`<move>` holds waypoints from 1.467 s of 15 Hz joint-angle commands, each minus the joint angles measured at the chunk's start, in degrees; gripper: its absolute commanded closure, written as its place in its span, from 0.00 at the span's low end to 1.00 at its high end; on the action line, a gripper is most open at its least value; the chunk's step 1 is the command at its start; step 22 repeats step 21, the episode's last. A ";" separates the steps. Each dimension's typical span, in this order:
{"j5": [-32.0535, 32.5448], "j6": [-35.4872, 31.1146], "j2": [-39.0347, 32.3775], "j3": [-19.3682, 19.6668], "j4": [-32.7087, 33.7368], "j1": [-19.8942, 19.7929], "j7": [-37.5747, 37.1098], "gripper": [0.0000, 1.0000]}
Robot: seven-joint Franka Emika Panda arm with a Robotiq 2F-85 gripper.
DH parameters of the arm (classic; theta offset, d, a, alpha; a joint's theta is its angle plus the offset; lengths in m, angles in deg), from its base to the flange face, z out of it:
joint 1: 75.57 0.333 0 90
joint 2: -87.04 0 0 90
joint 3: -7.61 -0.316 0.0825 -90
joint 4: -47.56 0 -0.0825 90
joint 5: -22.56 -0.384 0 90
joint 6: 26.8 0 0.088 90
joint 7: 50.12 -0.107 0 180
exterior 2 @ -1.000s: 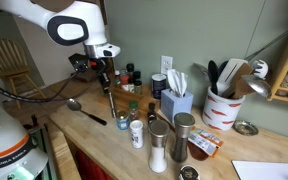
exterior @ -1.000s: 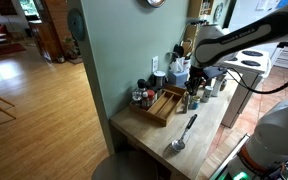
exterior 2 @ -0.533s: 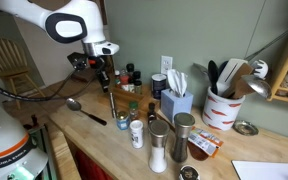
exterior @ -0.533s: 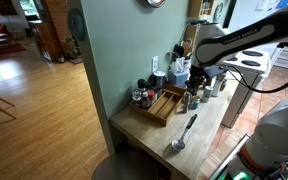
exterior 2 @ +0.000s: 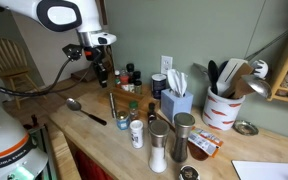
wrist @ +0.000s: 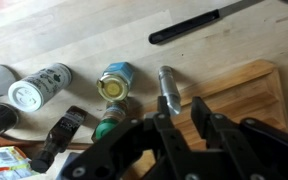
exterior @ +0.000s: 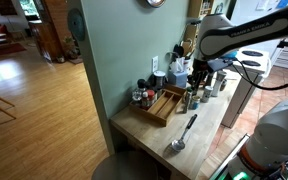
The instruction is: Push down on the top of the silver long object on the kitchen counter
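In an exterior view the claw [exterior: 197, 76] hangs right of centre over the crowded far end of the counter [exterior: 144, 135], and its opening can't be made out. In an exterior view the silver long object [exterior 2: 111, 102] stands upright left of centre, with the claw [exterior 2: 102, 72] just above its top. In the wrist view the claw [wrist: 181, 125] sits low in frame, its fingers [wrist: 199, 118] a narrow gap apart and gripping nothing, and the silver long object [wrist: 169, 88] is just above them, beside a wooden tray [wrist: 254, 90].

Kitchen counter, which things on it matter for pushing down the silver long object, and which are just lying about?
Job: silver long object, gripper, kitchen counter.
Lying about: ladle, wooden tray, tissue box, utensil crock.
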 commanded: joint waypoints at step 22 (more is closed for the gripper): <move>0.69 8.38 6.45 -0.64 6.31 0.59 -0.07 0.00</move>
